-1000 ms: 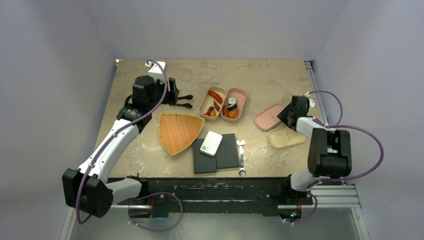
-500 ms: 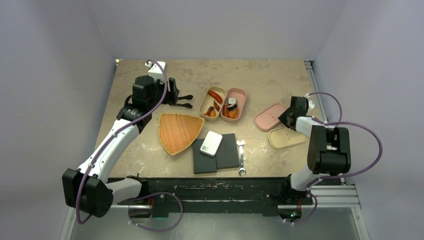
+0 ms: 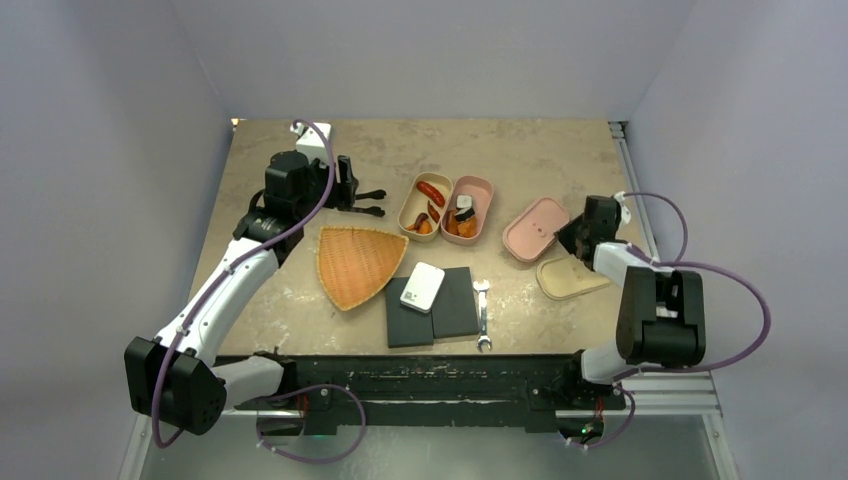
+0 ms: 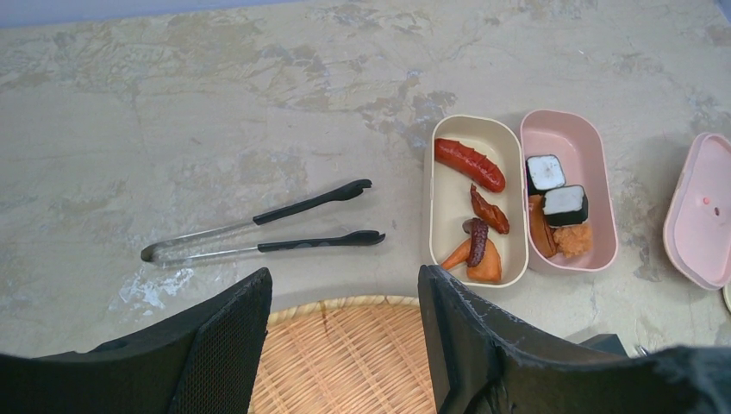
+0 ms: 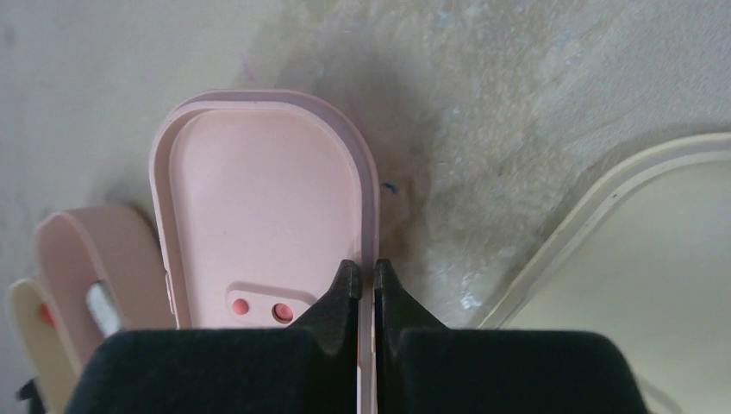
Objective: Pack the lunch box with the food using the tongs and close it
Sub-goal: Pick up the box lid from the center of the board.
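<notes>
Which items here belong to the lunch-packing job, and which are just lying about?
Job: tongs, food, beige box, pink box, pink lid in the right pincer, beige lid.
Lying about: wicker tray, black slabs, white case, wrench.

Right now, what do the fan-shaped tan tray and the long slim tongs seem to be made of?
The fan-shaped tan tray: likely woven bamboo or straw, matte; crossing strands show. The long slim tongs: shiny bare metal arms, tips apparently matte black plastic or rubber.
</notes>
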`<state>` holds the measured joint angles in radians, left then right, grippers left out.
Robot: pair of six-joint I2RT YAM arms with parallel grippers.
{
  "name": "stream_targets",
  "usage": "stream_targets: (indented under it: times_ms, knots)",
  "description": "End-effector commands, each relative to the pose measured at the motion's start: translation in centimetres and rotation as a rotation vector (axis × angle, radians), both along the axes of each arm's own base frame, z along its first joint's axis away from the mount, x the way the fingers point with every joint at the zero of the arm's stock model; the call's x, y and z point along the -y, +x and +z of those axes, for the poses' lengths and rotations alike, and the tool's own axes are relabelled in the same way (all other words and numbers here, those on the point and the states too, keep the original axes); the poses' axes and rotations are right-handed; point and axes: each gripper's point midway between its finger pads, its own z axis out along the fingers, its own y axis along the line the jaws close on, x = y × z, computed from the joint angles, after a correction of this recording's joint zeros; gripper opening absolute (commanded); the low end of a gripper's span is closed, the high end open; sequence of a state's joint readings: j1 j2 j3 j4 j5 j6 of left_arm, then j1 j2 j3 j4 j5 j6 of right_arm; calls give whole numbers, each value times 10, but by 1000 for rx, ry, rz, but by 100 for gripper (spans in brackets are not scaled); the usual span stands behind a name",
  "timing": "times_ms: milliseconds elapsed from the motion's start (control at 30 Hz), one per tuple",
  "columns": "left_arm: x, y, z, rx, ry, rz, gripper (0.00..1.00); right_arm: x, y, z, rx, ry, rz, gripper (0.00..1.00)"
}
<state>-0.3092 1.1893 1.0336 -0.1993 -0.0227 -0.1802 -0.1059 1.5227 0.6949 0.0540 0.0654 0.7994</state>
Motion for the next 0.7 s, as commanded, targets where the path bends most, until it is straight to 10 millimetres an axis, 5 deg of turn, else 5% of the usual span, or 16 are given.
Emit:
stream_targets:
  times_ms: [0, 233, 500, 667]
  knots:
    - [6, 2, 5, 23, -27, -15, 62, -18, 18, 53, 218, 131, 0, 0]
    - [40, -3, -1, -9, -138, -162, 62, -41, 21, 102, 384, 165, 141, 0]
    - [122, -38, 4, -51, -368, -522, 62, -116, 10, 143, 535, 192, 443, 0]
    - [153, -62, 8, -68, -443, -692, 64, -157, 4, 162, 614, 203, 559, 0]
